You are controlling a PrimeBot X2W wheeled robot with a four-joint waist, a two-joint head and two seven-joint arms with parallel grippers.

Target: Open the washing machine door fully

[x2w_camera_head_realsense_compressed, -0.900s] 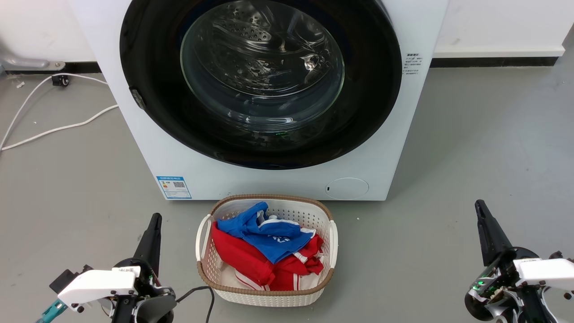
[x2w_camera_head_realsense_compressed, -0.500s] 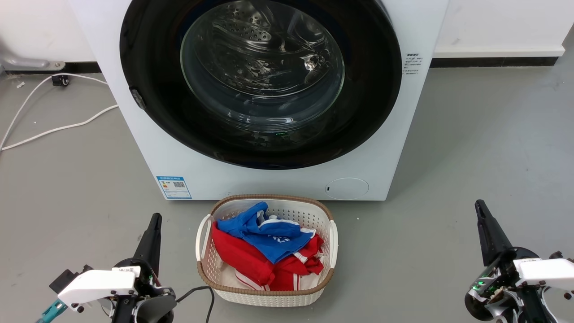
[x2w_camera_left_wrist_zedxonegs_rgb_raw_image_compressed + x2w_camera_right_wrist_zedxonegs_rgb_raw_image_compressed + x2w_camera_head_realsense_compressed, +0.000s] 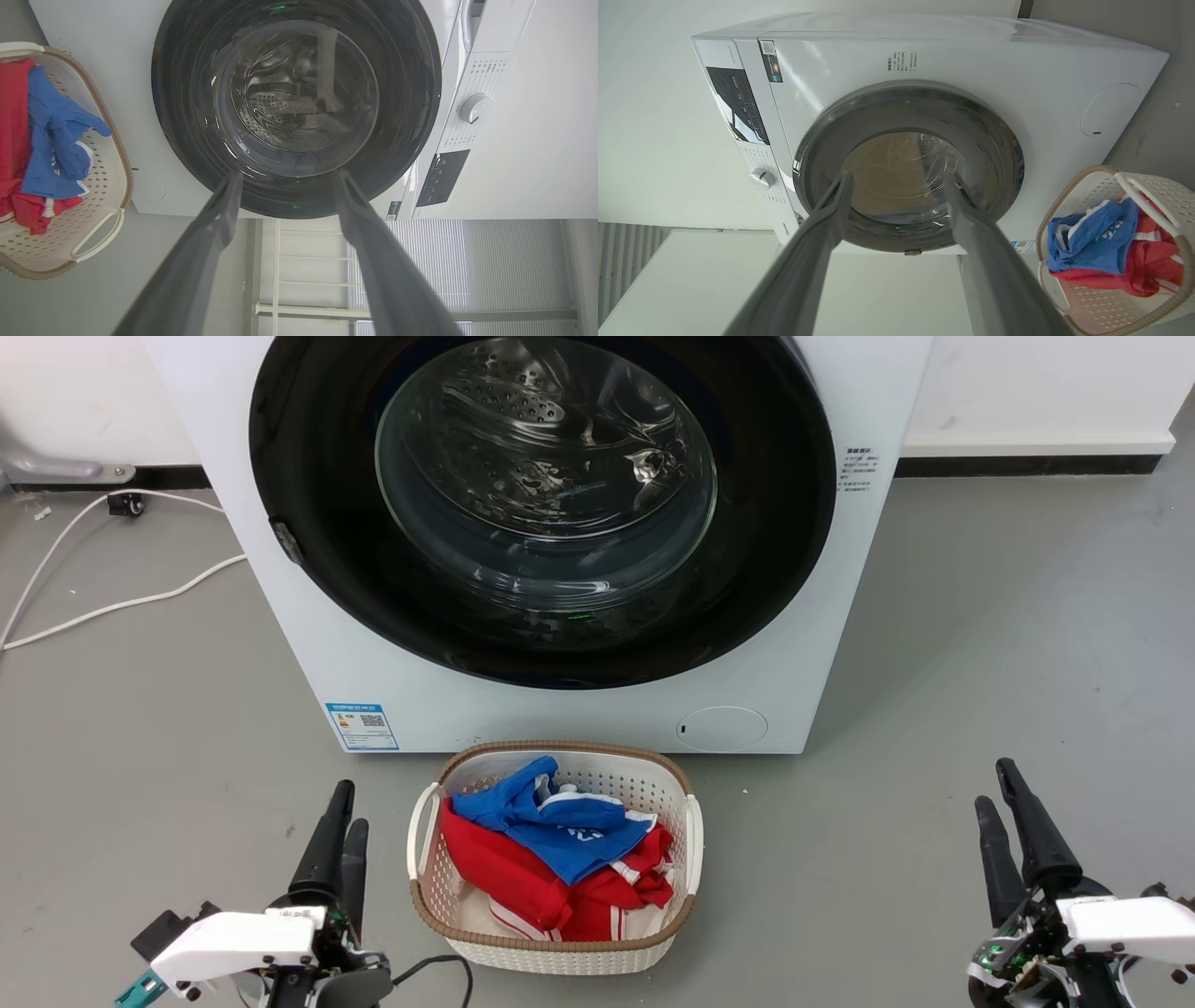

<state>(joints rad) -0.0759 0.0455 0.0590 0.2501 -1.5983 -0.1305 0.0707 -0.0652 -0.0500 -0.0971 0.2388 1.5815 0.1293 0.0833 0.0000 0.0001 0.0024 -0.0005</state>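
The washing machine (image 3: 560, 719) is a white front-loader standing on the floor straight ahead. The washing machine door (image 3: 546, 476), a glossy black rim around bulging glass, lies flat against the front, closed. The steel drum shows through the glass. My left gripper (image 3: 351, 805) hovers low at the left, open and empty, well short of the machine. My right gripper (image 3: 993, 784) is low at the right, also open and empty. In the left wrist view the open left gripper (image 3: 287, 174) points at the door (image 3: 296, 98). In the right wrist view the open right gripper (image 3: 897, 176) faces the door (image 3: 906, 168).
A white laundry basket (image 3: 560, 751) with a brown rim holds red and blue clothes right in front of the machine, between my grippers. A white cable (image 3: 112, 602) trails over the grey floor at the left. A black cable (image 3: 439, 971) runs by the left arm.
Both arms have shifted a little: the left gripper moved slightly right, the right slightly down. Two fingers now show on each where one showed before. The door has not moved.
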